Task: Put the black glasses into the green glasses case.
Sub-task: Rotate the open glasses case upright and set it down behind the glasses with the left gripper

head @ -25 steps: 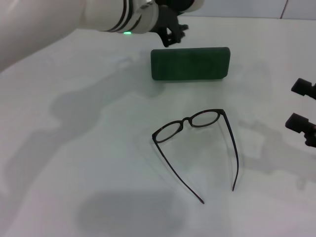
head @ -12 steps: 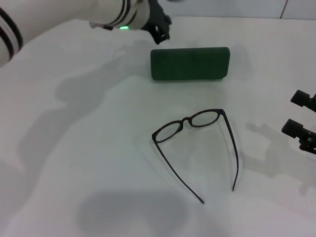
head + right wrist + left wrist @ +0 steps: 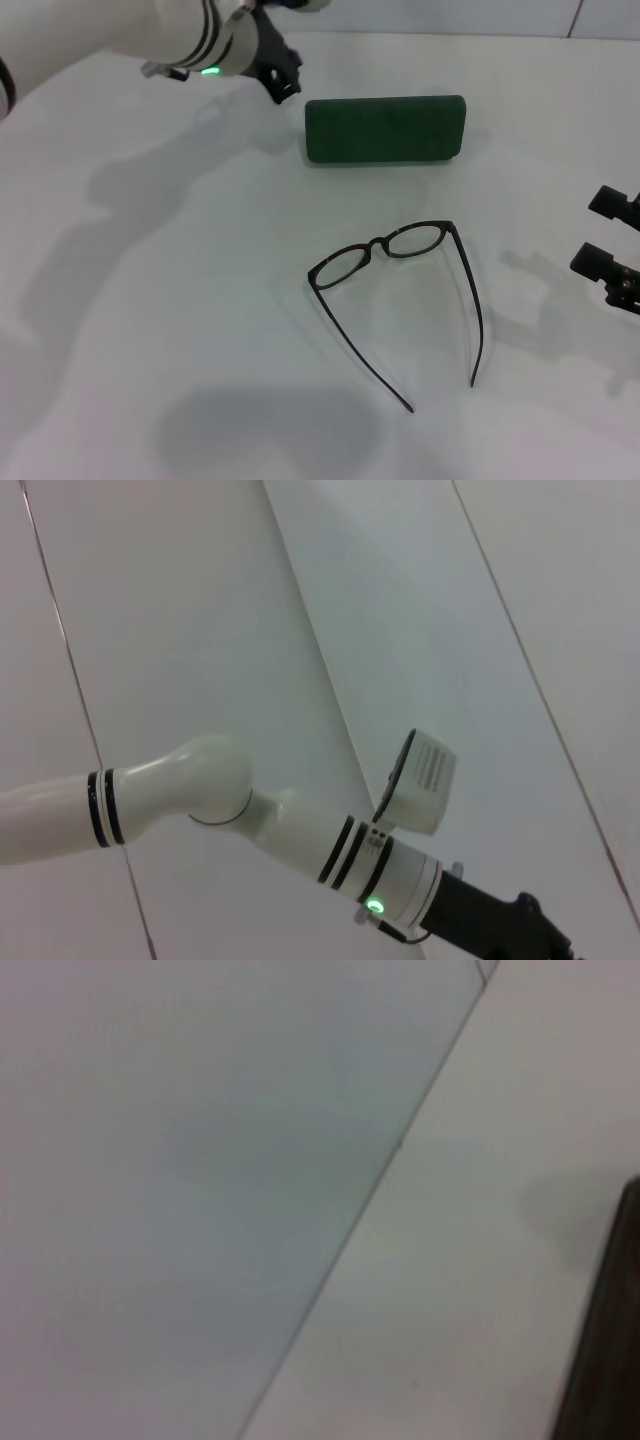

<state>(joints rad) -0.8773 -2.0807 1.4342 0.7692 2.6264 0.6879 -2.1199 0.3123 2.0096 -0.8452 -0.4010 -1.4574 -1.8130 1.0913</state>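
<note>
Black glasses (image 3: 400,290) and shut green glasses case (image 3: 385,129) apart on white table (image 3: 180,330).

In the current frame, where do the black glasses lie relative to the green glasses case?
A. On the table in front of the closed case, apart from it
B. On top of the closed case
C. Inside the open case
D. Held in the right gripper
A: the black glasses lie unfolded on the table, nearer the robot than the closed green glasses case, with bare table between them; neither gripper touches them.
</note>
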